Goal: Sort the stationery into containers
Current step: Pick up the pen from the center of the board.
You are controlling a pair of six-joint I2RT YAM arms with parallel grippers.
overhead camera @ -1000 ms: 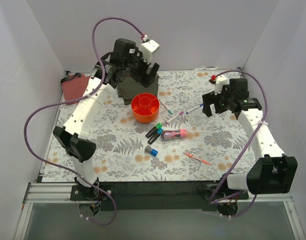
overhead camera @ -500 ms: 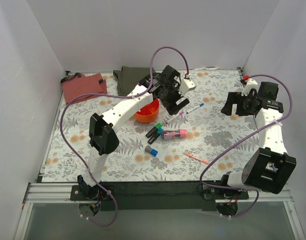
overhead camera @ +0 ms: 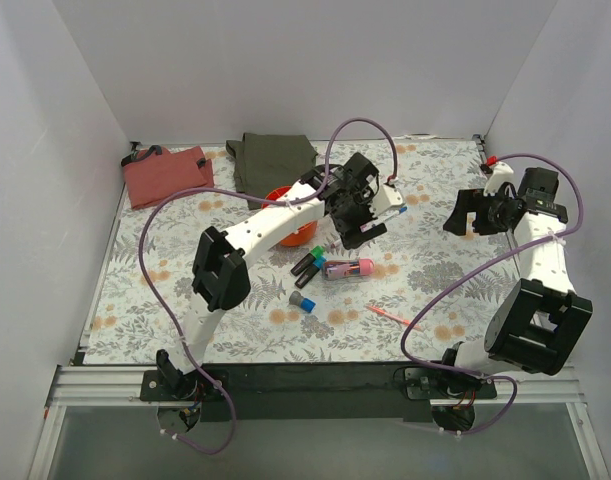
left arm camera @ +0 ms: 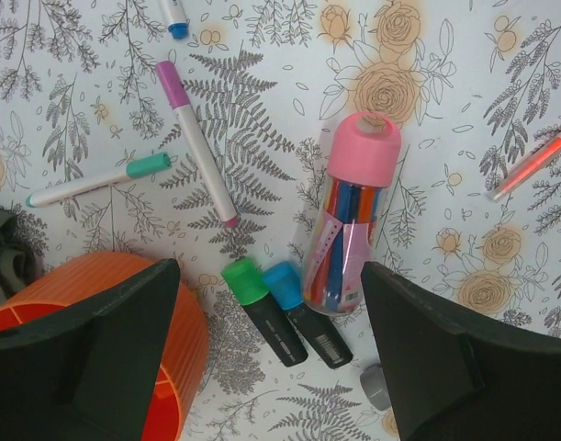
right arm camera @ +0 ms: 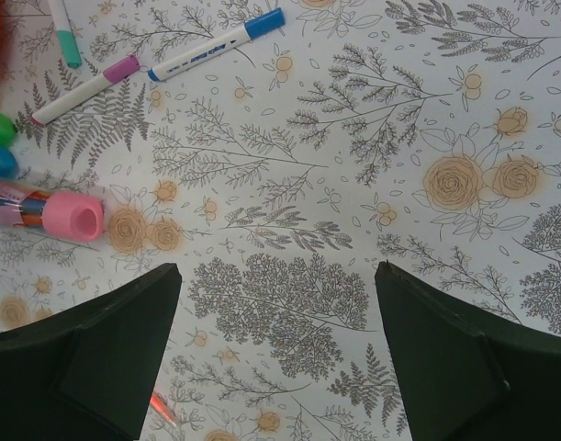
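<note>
The left arm reaches out over the middle of the worktop (overhead camera: 435, 290). The left gripper (overhead camera: 355, 225) hangs above the scattered stationery, jaws spread wide and holding nothing. Under it, towards the far edge and roughly midway between the left and right edges, sits the orange bowl (left arm camera: 69, 276), partly hidden by the arm.

All the stationery I can see lies on the worktop, outside the bowl. Just beside the bowl, on the side towards the near edge, a green-capped marker (left arm camera: 262, 312) and a blue-capped marker (left arm camera: 303, 312) lie side by side, touching. The fat pink tube (left arm camera: 353, 220) lies on its side right against the blue-capped one. A little nearer the near edge is the short blue-grey cylinder (overhead camera: 302, 301). On the far side of the markers lie a white pen with a purple cap (left arm camera: 196, 138), a white pen with a teal cap (left arm camera: 96, 182) with its teal end just beside the purple-capped pen, and a white pen with a blue cap (right arm camera: 216, 46). The orange-red pen (overhead camera: 393, 317) lies apart from the rest, towards the near edge and right of centre.

The right gripper (overhead camera: 467, 218) hovers close to the right edge, towards the far-right corner, well away from the stationery. Its jaws are spread too, with nothing between them.

An olive-green cloth (overhead camera: 275, 158) lies folded at the far edge behind the bowl, and a red cloth (overhead camera: 165, 172) sits in the far-left corner.
</note>
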